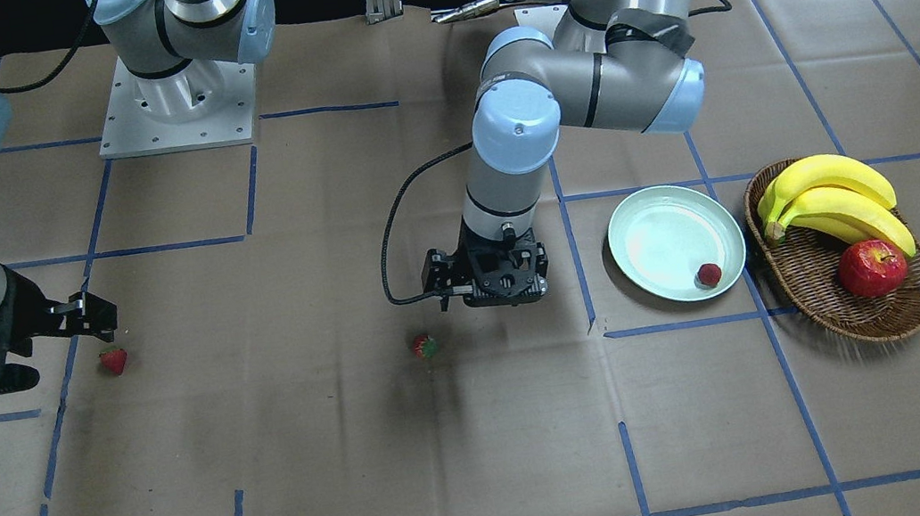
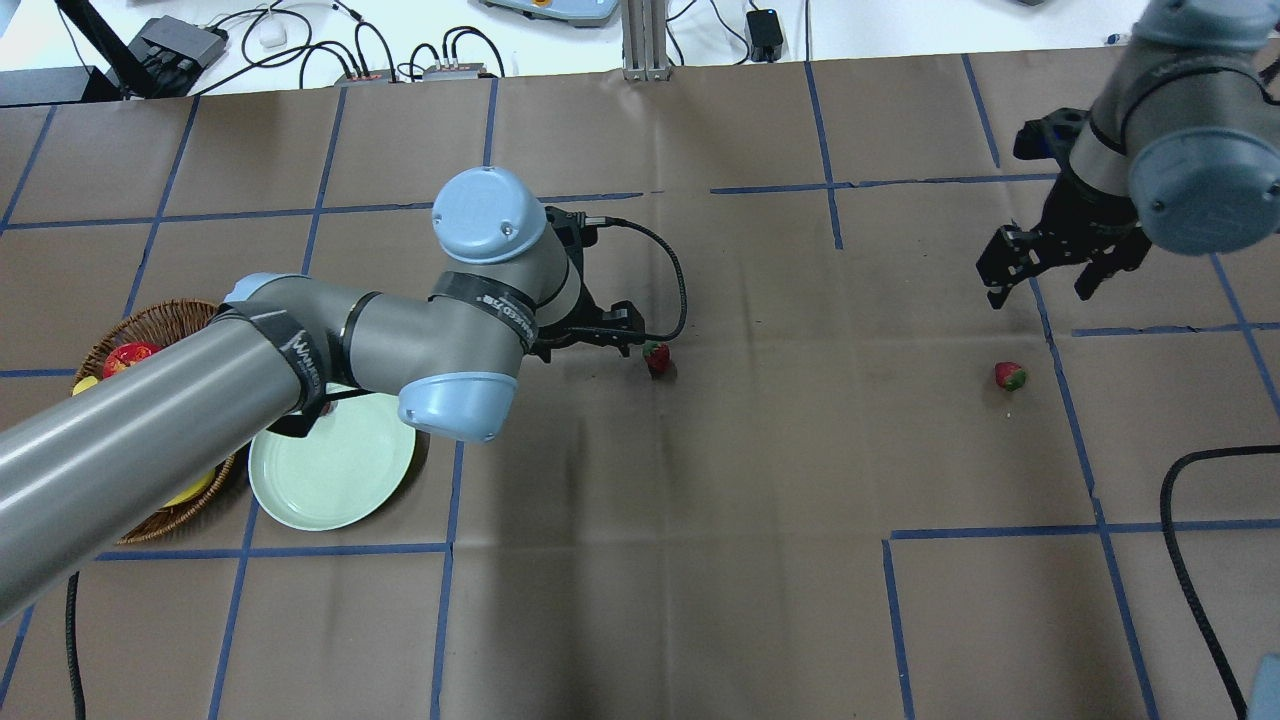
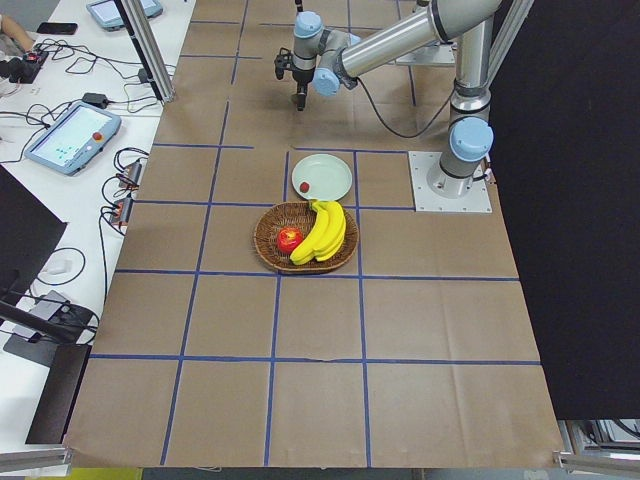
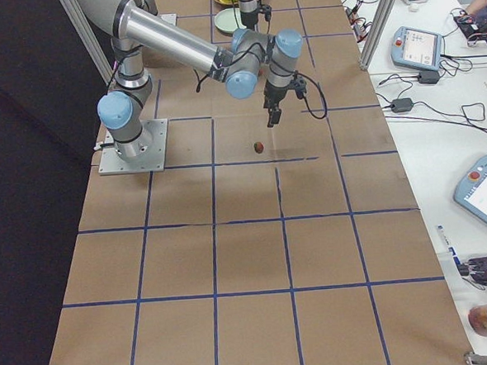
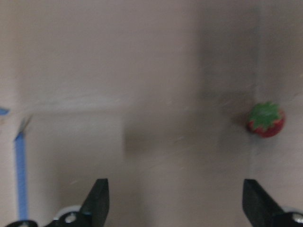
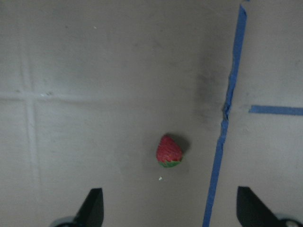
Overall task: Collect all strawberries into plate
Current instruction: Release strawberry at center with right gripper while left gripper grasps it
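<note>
Exterior front-facing showed me the first strawberry point(image 1: 708, 274) lying in the plate point(image 1: 644, 223) near its rim. The middle strawberry point(image 1: 425, 347) was on the table point(image 1: 490, 470) just beside the left pincer point(image 1: 494, 296), and the third strawberry point(image 1: 113, 360) was on the table near the right pincer point(image 1: 95, 316). Overhead exterior showed both pincers gripping nothing, each apart from its berry. Left wrist camera gave me fingers point(image 5: 98, 198) spread wide, released. The middle strawberry sat off to one side, green cap pointing away from the pincer. Right wrist camera gave the same released spread. The third strawberry's long axis ran roughly along the blue tape point(image 6: 227, 118), cap toward the pincer.
</note>
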`<action>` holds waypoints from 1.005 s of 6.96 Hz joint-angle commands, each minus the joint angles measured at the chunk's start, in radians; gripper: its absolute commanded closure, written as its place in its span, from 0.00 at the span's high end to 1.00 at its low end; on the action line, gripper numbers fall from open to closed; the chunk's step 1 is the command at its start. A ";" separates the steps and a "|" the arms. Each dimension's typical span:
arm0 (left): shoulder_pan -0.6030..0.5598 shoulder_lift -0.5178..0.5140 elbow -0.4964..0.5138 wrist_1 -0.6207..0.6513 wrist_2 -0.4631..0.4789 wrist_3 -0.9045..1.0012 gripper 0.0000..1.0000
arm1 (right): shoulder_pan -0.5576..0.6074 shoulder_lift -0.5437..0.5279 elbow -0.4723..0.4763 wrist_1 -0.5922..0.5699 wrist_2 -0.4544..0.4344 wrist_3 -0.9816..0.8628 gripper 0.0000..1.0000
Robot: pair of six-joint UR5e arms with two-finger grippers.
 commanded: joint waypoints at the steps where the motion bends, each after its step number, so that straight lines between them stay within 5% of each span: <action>1: -0.033 -0.094 0.023 0.167 -0.004 -0.077 1.00 | -0.047 0.006 0.171 -0.235 0.005 -0.052 1.00; 3: -0.032 -0.116 0.027 0.172 -0.063 -0.079 1.00 | -0.044 0.061 0.218 -0.344 0.032 -0.049 1.00; 6: -0.038 -0.137 0.035 0.157 -0.078 -0.078 1.00 | -0.040 0.095 0.219 -0.359 0.049 -0.055 1.00; 7: -0.038 -0.139 0.035 0.154 -0.075 -0.078 0.99 | -0.040 0.094 0.221 -0.346 0.043 -0.055 0.92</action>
